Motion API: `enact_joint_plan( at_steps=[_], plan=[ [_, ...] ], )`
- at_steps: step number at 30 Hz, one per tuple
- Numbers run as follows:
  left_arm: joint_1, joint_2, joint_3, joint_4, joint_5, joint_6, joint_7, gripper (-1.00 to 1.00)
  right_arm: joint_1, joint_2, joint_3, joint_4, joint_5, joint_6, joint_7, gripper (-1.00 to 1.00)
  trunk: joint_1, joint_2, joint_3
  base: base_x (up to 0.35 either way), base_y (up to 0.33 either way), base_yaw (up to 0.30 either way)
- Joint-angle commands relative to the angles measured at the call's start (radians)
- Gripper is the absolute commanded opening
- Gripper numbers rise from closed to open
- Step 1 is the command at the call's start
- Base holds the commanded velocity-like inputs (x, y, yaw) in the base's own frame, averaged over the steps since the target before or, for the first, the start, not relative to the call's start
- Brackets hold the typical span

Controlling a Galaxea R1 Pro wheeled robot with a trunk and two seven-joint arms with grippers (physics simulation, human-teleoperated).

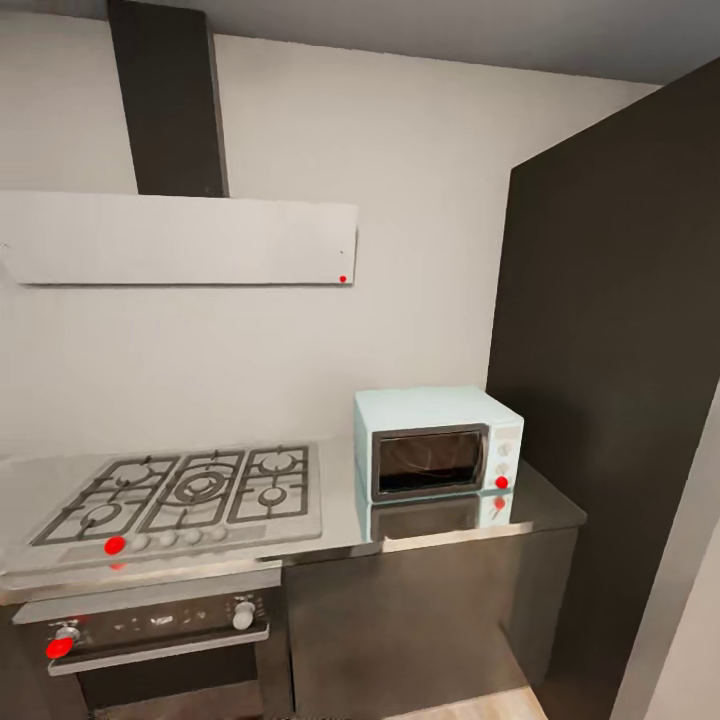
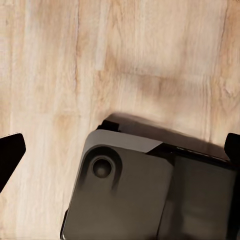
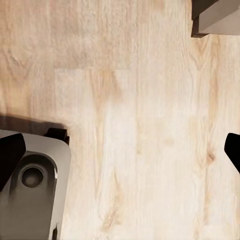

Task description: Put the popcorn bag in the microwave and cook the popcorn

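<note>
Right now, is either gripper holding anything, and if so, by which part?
Nothing is held. The left gripper and the right gripper both hang open over the wood floor, with nothing between their fingertips.

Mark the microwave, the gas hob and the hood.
microwave (image 1: 430, 462): head view, on its dark glass door.
gas hob (image 1: 200, 488): head view, on the centre grate.
hood (image 1: 180, 238): head view, on its white front panel.
</note>
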Motion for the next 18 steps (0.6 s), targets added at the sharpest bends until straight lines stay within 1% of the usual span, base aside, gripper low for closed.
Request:
enact_joint_plan(
  at_steps=[1,5,7,9,12,13,18],
  plan=[
    [0.000,-0.001,-0.008,-0.001,0.009,-0.002,0.003,1.00,-0.001,-0.002,-0.008,0.003,0.007,-0.006,0.002,1.00,0.000,-0.001,-0.001,0.000,0.000,0.266],
    [0.000,-0.002,-0.004,-0.006,0.011,0.000,0.004,1.00,0.000,-0.003,-0.008,0.003,0.007,-0.006,0.002,1.00,0.000,-0.001,-0.005,0.000,0.000,0.266],
    [0.000,-0.007,-0.004,-0.006,0.018,0.000,0.005,1.00,-0.001,-0.002,-0.008,0.003,0.007,-0.006,0.002,1.00,0.000,-0.001,-0.007,0.000,0.000,0.265],
    [0.000,-0.013,-0.003,-0.006,0.052,0.001,0.005,1.00,-0.001,-0.001,-0.008,0.003,0.007,-0.006,0.002,1.00,0.000,-0.001,-0.009,0.000,0.000,0.266],
    [0.000,-0.013,-0.003,-0.003,0.096,0.001,0.004,1.00,0.000,0.000,-0.008,0.003,0.007,-0.006,0.002,1.00,0.000,-0.001,-0.011,0.000,0.000,0.265],
    [0.000,-0.013,-0.003,-0.002,0.106,0.001,0.003,1.00,0.000,0.000,-0.008,0.003,0.007,-0.006,0.002,1.00,0.000,-0.001,-0.012,0.000,0.000,0.265],
    [0.000,-0.014,-0.003,-0.002,0.115,-0.001,0.003,1.00,-0.001,0.003,-0.008,0.003,0.007,-0.006,0.002,1.00,0.000,-0.001,-0.017,0.000,0.000,0.266]
  ],
)
